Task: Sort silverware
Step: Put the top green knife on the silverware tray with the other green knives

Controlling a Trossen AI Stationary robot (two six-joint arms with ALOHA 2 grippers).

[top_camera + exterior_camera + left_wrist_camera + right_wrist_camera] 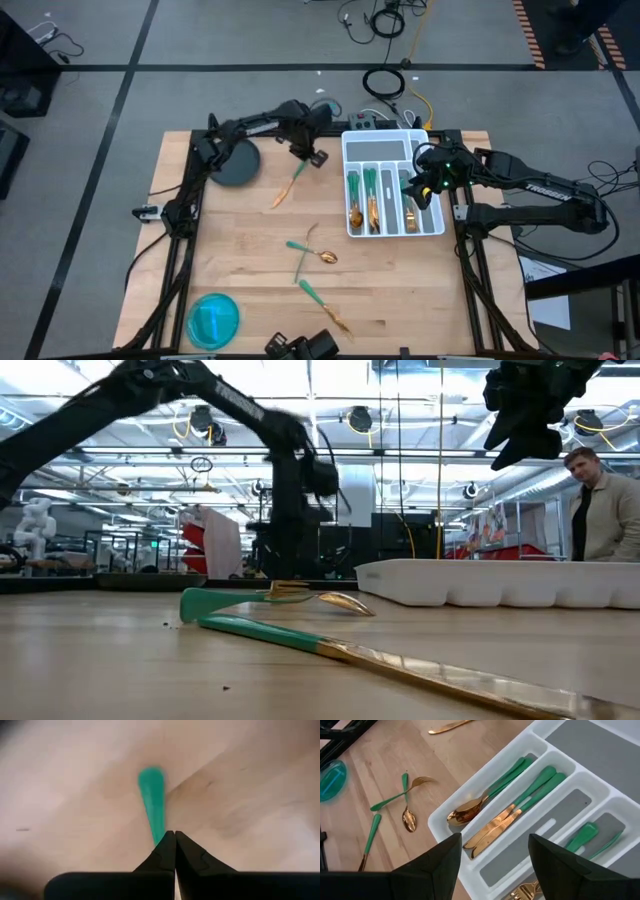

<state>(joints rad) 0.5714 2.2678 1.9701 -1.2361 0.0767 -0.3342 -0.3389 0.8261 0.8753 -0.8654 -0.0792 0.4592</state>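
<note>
White compartment tray holding gold-and-teal spoons, knives and forks, right gripper poised above with fingers apart; left of tray, left gripper shut and empty just above a knife, more silverware loose nearby, blue bowl farther off.

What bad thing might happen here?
The left claw pinches only the tip of a teal-handled gold knife dangling above the wooden table; it might slip and drop. The right claw hovers over the white compartment tray, so the arms might bump there.
</note>
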